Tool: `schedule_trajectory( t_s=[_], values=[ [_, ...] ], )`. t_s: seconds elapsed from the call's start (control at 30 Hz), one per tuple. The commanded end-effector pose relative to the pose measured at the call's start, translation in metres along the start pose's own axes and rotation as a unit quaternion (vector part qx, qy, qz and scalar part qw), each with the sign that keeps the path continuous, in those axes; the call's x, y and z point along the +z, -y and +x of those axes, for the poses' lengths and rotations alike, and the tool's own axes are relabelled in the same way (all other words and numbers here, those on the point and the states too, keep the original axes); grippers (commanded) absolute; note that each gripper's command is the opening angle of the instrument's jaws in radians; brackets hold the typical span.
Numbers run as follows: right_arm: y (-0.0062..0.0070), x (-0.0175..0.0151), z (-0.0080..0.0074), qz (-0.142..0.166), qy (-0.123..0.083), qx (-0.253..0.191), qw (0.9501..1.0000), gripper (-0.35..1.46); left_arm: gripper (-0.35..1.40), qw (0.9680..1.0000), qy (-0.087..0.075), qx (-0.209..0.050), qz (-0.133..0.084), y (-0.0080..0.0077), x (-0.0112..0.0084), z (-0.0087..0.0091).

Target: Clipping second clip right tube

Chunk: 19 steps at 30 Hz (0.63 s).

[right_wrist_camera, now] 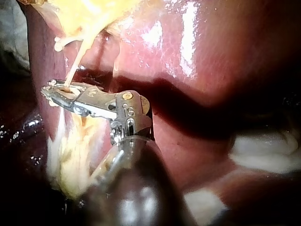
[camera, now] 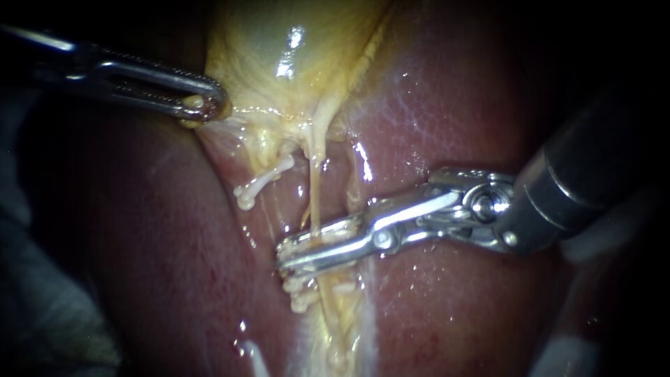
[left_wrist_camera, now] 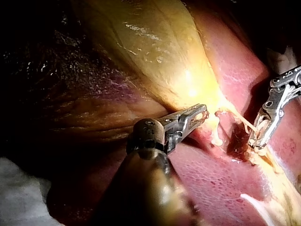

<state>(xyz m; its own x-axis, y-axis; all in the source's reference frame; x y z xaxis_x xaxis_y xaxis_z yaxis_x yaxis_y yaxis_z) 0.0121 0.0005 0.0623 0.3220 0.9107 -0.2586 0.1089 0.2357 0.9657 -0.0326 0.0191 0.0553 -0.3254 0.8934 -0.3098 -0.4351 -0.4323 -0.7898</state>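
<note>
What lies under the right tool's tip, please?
The thin tube disappears at the right tool and reappears beyond it by a white clip; the stretch between is covered.

Our left instrument (camera: pixel 206 105) comes in from the upper left and is clamped on the lower edge of the yellowish gallbladder (camera: pixel 293 49), a bit of tissue showing through its tip. Our right instrument (camera: pixel 283 256) reaches across the glistening liver (camera: pixel 447 105) and closes on the thin right tube (camera: pixel 315 188) from both sides. Just below it a white clip (camera: pixel 301 297) sits on the same tube. Another white clip (camera: pixel 262 183) lies left of that tube, nearer the gallbladder.
</note>
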Motion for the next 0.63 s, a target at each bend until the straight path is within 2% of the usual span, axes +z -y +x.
schedule_trajectory(
  t_s=[0.03, 0.2, 0.63],
  values=[
    [0.0001, -0.0001, 0.0001, 0.000, 0.000, 0.003, 1.0000, -0.31, -0.35, 1.0000, 0.000, 0.000, 0.000, 0.0000, 0.0000, 0.0000],
    [0.0004, -0.0005, 0.0003, 0.002, -0.003, 0.037, 0.9993, -0.35, -0.35, 1.0000, 0.000, 0.000, 0.000, -0.0001, 0.0001, 0.0000],
    [0.0000, -0.0004, -0.0001, 0.003, -0.003, 0.035, 0.9994, -0.35, -0.35, 1.0000, -0.001, -0.001, 0.001, -0.0001, 0.0002, 0.0001]
  ],
)
